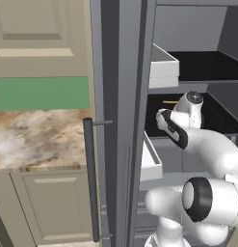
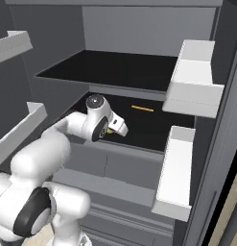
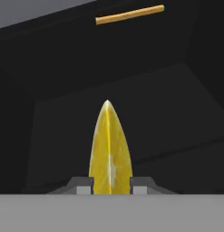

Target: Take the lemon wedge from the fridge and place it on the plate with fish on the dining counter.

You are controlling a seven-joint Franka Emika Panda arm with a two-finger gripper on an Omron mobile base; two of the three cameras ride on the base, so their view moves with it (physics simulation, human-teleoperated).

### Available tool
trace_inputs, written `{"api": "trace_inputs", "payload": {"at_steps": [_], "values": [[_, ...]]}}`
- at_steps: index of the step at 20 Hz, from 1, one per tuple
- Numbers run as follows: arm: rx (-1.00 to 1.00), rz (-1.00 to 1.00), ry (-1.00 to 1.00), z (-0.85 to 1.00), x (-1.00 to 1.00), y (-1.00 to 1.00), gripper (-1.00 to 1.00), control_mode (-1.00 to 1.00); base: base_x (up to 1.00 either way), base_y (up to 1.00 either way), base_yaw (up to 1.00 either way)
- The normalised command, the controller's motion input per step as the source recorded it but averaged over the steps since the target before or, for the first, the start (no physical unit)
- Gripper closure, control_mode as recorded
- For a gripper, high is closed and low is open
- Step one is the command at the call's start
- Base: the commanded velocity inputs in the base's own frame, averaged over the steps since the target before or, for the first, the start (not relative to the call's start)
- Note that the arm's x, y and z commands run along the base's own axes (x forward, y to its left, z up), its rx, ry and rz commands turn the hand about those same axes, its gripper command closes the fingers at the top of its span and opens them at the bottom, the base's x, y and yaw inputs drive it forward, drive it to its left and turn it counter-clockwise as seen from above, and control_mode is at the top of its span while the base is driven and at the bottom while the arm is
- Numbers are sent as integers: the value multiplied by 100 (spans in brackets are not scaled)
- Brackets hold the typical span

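Note:
The lemon wedge (image 3: 109, 154), bright yellow and pointed, stands on end between my two dark fingertips (image 3: 84, 185), which press on its two sides. My gripper (image 3: 111, 185) is shut on it, low over the fridge's dark middle shelf (image 3: 168, 108). From the right base, the hand (image 2: 119, 128) reaches into the open fridge (image 2: 139, 33) with a speck of yellow, the lemon wedge (image 2: 111, 130), at its tip. From the left base, the hand (image 1: 164, 119) sits just inside the fridge (image 1: 121, 96). The plate with fish and the dining counter are out of view.
A thin orange stick (image 3: 129, 14) lies farther back on the same shelf. White door bins (image 2: 194, 86) (image 1: 164, 67) hang on both sides of the opening. Left of the fridge is a marbled stone top (image 1: 38, 137) over beige cabinets; the door's dark bar handle (image 1: 90, 178) stands near.

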Motion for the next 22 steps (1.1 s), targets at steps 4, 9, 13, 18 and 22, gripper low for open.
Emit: {"api": "trace_inputs", "payload": {"at_steps": [4,9,13,18,22], "values": [[0,-1,-15,96,-100,15,100,-100,0,0,0],[0,-2,4,96,-100,3,100,-100,0,0,0],[0,0,12,71,-100,3,100,-100,0,0,0],[0,0,0,92,-96,1,100,-100,0,0,0],[-6,0,-21,74,-40,8,100,-100,0,0,0]]}}
